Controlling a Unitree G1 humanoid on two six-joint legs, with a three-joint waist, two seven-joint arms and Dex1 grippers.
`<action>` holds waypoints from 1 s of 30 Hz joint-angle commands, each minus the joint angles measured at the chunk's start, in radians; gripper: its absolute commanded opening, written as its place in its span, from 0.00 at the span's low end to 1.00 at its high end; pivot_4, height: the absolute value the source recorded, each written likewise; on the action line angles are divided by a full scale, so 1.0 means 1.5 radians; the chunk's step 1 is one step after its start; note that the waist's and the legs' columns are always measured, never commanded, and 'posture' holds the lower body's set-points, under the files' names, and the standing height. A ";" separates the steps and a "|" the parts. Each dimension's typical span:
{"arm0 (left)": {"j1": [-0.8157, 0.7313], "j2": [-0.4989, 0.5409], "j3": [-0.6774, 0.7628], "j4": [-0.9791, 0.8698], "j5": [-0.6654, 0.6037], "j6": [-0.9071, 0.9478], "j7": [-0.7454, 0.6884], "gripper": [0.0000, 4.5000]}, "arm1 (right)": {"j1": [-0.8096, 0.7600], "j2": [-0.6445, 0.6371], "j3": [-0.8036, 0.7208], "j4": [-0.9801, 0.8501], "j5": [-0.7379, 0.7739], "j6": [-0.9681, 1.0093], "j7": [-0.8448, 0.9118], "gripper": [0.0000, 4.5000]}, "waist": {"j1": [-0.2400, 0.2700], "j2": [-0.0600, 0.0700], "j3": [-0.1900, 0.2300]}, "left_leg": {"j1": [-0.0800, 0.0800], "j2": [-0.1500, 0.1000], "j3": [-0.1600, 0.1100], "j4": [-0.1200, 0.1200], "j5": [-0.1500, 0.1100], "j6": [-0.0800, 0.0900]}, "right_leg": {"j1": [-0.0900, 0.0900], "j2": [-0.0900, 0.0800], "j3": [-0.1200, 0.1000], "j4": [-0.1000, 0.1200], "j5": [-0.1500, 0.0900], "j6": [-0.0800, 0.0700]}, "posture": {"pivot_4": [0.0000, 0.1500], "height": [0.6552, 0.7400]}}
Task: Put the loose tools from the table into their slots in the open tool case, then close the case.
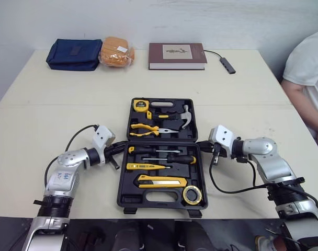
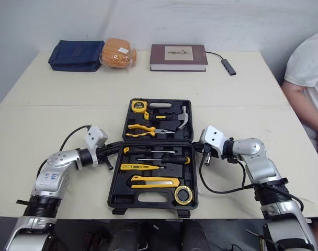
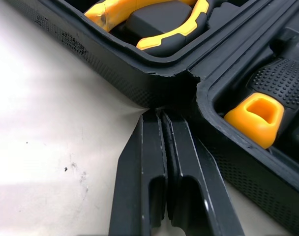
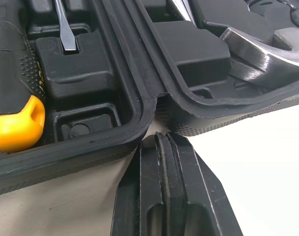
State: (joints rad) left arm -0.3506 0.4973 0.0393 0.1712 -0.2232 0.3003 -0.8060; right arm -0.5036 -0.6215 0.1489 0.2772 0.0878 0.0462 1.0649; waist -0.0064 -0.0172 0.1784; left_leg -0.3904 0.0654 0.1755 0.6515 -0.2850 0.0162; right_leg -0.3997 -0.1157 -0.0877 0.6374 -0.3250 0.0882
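Since the tools lie slotted in the open tool case (image 1: 128, 201) on the table (image 1: 54, 104), my left gripper (image 3: 158, 118) and right gripper (image 4: 159, 140), both pressed together at its hinge ends, leave only closing.

We see the black tool case (image 1: 128, 199) lying open and flat on the tabletop (image 1: 54, 115), every slot filled. Its far half holds a yellow tape measure (image 1: 140, 105), pliers (image 1: 144, 129) and a hammer (image 1: 186, 117). Its near half holds two screwdrivers (image 1: 167, 151), a yellow tester pen (image 1: 146, 167), a utility knife (image 1: 161, 181) and a tape roll (image 1: 192, 195).
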 commanded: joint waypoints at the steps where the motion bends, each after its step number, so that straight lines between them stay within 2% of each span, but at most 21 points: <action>1: -0.010 0.006 -0.012 -0.004 0.004 0.023 0.002 0.01 | -0.012 -0.002 -0.015 -0.023 0.015 0.008 0.002 0.00 | 0.001 0.000 0.000 | 0.000 0.000 0.000 0.000 0.000 0.000 | 0.000 0.000 0.000 0.000 0.000 0.000 | 1.00 1.00; 5: -0.004 0.050 0.017 0.002 -0.006 0.043 -0.011 0.01 | -0.007 -0.033 -0.027 -0.006 0.009 0.030 0.008 0.00 | -0.002 0.000 0.000 | 0.000 0.000 0.000 0.000 0.000 0.000 | 0.000 0.000 0.000 0.000 0.000 0.000 | 1.00 1.00; 7: 0.004 0.071 0.069 -0.013 -0.050 0.081 -0.011 0.13 | -0.001 -0.049 -0.063 -0.011 0.028 0.085 -0.014 0.00 | -0.006 0.000 0.000 | 0.000 0.001 0.000 0.000 0.000 0.000 | 0.000 0.000 0.000 0.000 0.000 0.000 | 1.00 1.00; 9: 0.016 0.099 0.093 -0.030 -0.067 0.064 -0.034 0.29 | 0.016 -0.077 -0.082 -0.036 0.061 0.131 0.018 0.15 | -0.013 0.000 0.000 | 0.000 0.001 0.000 0.000 0.000 0.000 | 0.000 0.000 0.000 0.000 0.000 0.000 | 1.00 1.00; 11: 0.004 0.107 0.115 -0.049 -0.072 0.053 -0.014 0.47 | 0.013 -0.071 -0.124 -0.058 0.106 0.231 -0.020 0.31 | -0.015 0.000 0.000 | 0.000 0.001 0.000 -0.001 0.000 0.000 | 0.000 0.000 0.000 -0.001 0.000 0.000 | 1.00 1.00; 13: -0.030 0.107 0.141 -0.087 -0.114 0.118 0.007 0.69 | 0.001 -0.067 -0.164 -0.094 0.162 0.364 -0.049 0.54 | -0.015 0.000 0.000 | 0.000 0.001 0.000 -0.001 0.000 -0.001 | 0.000 -0.001 0.000 0.000 0.000 0.000 | 1.00 1.00; 16: -0.058 0.128 0.137 -0.126 -0.116 0.173 0.025 1.00 | -0.014 -0.070 -0.193 -0.143 0.212 0.505 -0.082 0.88 | -0.015 0.000 0.000 | -0.001 0.001 -0.001 0.000 0.001 -0.001 | 0.000 -0.001 0.003 0.000 0.000 0.000 | 1.00 1.00; 17: -0.072 0.135 0.134 -0.137 -0.120 0.214 0.038 1.00 | -0.032 -0.067 -0.204 -0.153 0.230 0.571 -0.105 0.99 | -0.016 0.000 0.000 | 0.000 0.001 -0.001 -0.001 0.001 -0.001 | 0.000 -0.001 0.004 0.000 0.000 0.000 | 1.00 1.00; 18: -0.081 0.140 0.132 -0.144 -0.126 0.245 0.048 1.00 | -0.044 -0.065 -0.211 -0.160 0.244 0.617 -0.122 0.99 | -0.017 0.000 0.000 | 0.000 0.001 -0.001 -0.002 0.000 -0.001 | 0.000 0.000 0.005 0.000 0.000 0.000 | 1.00 1.00; 19: -0.111 0.143 0.131 -0.149 -0.157 0.330 0.057 1.00 | -0.090 -0.064 -0.210 -0.159 0.263 0.716 -0.139 0.99 | -0.017 0.000 0.000 | 0.000 0.001 -0.001 -0.002 0.000 -0.001 | -0.001 0.000 0.006 0.000 0.000 0.000 | 1.00 1.00; 20: -0.165 0.150 0.110 -0.137 -0.160 0.479 0.088 1.00 | -0.147 -0.066 -0.191 -0.153 0.272 0.815 -0.151 0.99 | -0.018 0.000 0.001 | 0.000 0.001 -0.001 -0.002 0.000 -0.001 | -0.001 0.000 0.006 0.000 0.000 -0.001 | 1.00 1.00; 22: -0.234 0.159 0.072 -0.124 -0.163 0.648 0.122 1.00 | -0.230 -0.062 -0.158 -0.139 0.277 0.958 -0.178 0.99 | -0.017 0.000 0.001 | -0.004 0.001 -0.001 0.000 0.001 -0.001 | -0.006 0.001 0.007 0.003 0.000 -0.001 | 1.00 1.00; 24: -0.265 0.151 0.055 -0.120 -0.163 0.687 0.132 1.00 | -0.277 -0.043 -0.151 -0.123 0.281 1.028 -0.205 0.99 | -0.017 0.000 0.001 | -0.010 0.000 0.000 0.001 0.004 -0.001 | -0.012 0.002 0.007 0.007 0.000 -0.001 | 1.00 1.00; 30: -0.338 0.116 0.009 -0.040 -0.130 0.712 0.177 1.00 | -0.360 0.008 -0.123 -0.052 0.278 1.046 -0.291 0.99 | -0.015 -0.001 0.001 | -0.011 0.000 0.000 0.001 0.005 -0.002 | -0.013 0.003 0.006 0.006 -0.001 -0.001 | 1.00 1.00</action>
State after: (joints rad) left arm -0.8316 0.6622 0.0534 0.1012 -0.4351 1.3639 -0.5555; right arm -1.0116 -0.5937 -0.0232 0.1940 0.4979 1.6093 0.6582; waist -0.0288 -0.0190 0.1795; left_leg -0.4079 0.0652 0.1771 0.6526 -0.2777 0.0134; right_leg -0.4209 -0.1110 -0.0798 0.6461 -0.3259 0.0865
